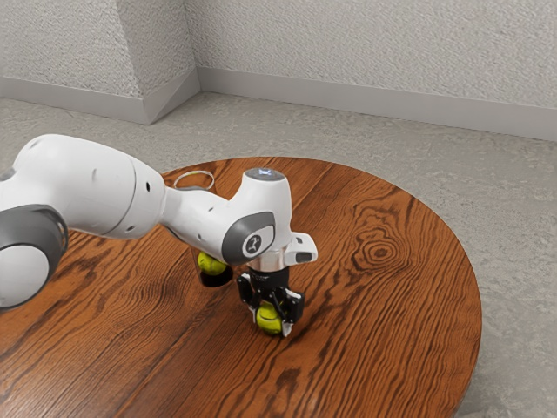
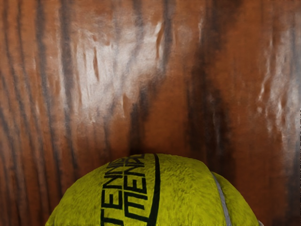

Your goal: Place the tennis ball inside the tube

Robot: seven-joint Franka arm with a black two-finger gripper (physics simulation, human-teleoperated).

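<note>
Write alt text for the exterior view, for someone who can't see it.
A white robot arm holds a yellow tennis ball in its black gripper, at a round wooden table. Toward the exterior view's left, another yellow ball shows at a dark round object, partly hidden by the arm.

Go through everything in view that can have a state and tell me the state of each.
Black two-finger gripper, jaws closed on a ball.
Yellow-green fuzzy tennis ball with black lettering, held, low over or on the brown wooden round table.
Clear tube with black base, upright, partly hidden behind the white robot arm.
Second yellow-green ball, inside the tube, near its base.
</note>
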